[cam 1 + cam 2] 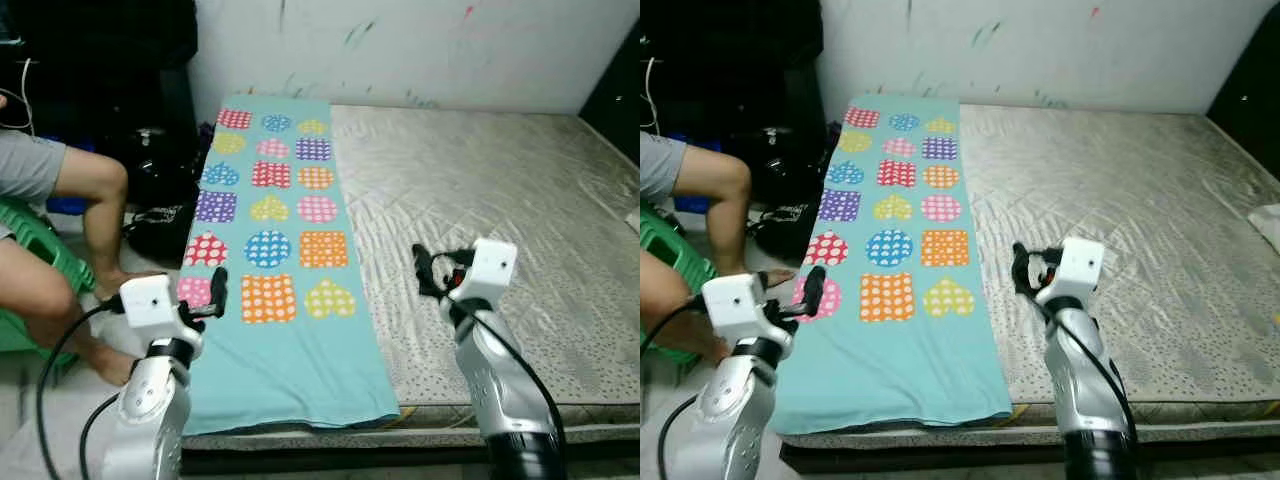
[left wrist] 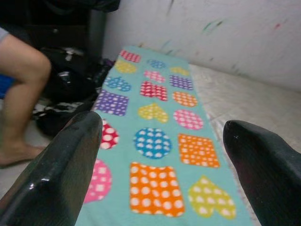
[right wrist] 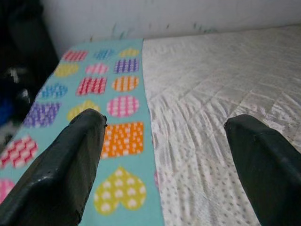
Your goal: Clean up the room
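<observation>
At the far left a person's bare leg point(image 1: 95, 215) sat by a green stool point(image 1: 40, 265), near the bed's left edge. Next came our left gripper point(image 1: 215, 293), raised over the near left border of the turquoise blanket point(image 1: 285, 345), its fingers point(image 2: 56, 174) spread wide apart and holding nothing. The blanket, patterned with dotted hearts, squares and circles, lay flat in a long strip along the left side of the mattress point(image 1: 480, 180), running from the back wall to the near edge. Further right our right gripper point(image 1: 432, 270) hovered above bare mattress just beside the blanket's right border, fingers likewise parted and empty.

We judged the blanket the thing to tidy. The risk we saw: the left arm swinging outward could brush the person's leg, and a pinch taken on one layer alone could drag the strip askew or off the bed's edge.
</observation>
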`<state>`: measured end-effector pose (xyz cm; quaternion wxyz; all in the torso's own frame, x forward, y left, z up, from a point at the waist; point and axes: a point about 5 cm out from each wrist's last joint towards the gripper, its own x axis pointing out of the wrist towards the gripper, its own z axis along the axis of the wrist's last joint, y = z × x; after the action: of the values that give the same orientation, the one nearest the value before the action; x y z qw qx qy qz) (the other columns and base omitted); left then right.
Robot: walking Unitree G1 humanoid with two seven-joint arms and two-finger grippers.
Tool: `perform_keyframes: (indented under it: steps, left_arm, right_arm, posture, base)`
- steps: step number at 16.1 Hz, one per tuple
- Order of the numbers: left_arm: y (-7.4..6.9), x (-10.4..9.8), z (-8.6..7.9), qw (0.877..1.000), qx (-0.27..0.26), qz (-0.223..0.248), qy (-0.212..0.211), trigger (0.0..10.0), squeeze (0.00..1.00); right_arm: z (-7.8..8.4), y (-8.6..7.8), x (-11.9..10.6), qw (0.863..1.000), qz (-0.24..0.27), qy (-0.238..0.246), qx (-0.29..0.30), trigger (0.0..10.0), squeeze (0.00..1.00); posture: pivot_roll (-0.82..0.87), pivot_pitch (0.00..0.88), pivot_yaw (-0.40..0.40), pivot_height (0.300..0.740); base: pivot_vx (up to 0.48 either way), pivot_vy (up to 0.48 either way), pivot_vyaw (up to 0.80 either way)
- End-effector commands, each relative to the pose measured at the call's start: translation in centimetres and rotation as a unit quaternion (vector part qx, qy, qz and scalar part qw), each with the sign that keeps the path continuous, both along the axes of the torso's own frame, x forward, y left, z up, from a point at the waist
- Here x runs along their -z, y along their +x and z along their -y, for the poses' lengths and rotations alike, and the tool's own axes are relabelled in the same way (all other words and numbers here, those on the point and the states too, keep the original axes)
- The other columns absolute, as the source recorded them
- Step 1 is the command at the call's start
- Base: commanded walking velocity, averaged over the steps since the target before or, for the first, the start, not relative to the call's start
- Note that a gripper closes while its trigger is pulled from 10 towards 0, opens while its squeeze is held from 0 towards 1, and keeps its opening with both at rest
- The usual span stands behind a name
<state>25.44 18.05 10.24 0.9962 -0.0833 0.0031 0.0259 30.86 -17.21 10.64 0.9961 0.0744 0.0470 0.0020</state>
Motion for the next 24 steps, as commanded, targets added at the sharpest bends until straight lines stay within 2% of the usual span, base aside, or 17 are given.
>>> perform_keyframes:
  steps: [1,4,6,7,12,24]
  left_arm:
    - [-0.3,-0.3,-0.6,1.000,-0.008,0.007,0.017,10.0,0.00]
    - [-1.5,0.0,-2.7,0.999,-0.025,-0.003,0.042,10.0,0.00]
    - [-2.8,0.6,-4.1,0.998,-0.037,-0.020,0.056,10.0,0.00]
    - [-2.9,0.7,-4.2,0.998,-0.038,-0.022,0.055,10.0,0.00]
    - [-2.4,0.4,-3.2,0.999,-0.028,-0.012,0.044,10.0,0.00]
    - [-2.0,0.4,-2.9,0.999,-0.022,-0.009,0.040,10.0,0.00]
  right_arm:
    - [0.6,-0.3,0.2,1.000,0.000,-0.012,-0.005,10.0,0.00]
    - [2.5,-1.5,0.3,0.998,0.004,-0.053,-0.015,10.0,0.00]
    - [4.8,-2.0,0.1,0.998,0.004,-0.068,0.009,10.0,0.00]
    - [5.1,-1.9,0.0,0.998,0.004,-0.066,0.013,10.0,0.00]
    - [3.5,-1.4,-0.1,0.998,0.009,-0.057,-0.004,10.0,0.00]
    - [3.4,-1.1,-0.2,0.998,0.010,-0.056,-0.008,10.0,0.00]
  posture:
    - [0.05,0.034,-0.045,0.740]
    - [0.04,0.030,-0.041,0.740]
    - [0.04,0.028,-0.040,0.740]
    - [0.03,0.027,-0.041,0.740]
    - [0.03,0.024,-0.049,0.740]
    - [0.03,0.018,-0.053,0.740]
  base:
    - [0.000,0.000,0.00]
    - [0.000,0.000,0.00]
    - [0.000,0.000,0.00]
    - [0.000,0.000,0.00]
    - [0.000,0.000,-0.64]
    - [0.000,0.000,-0.80]
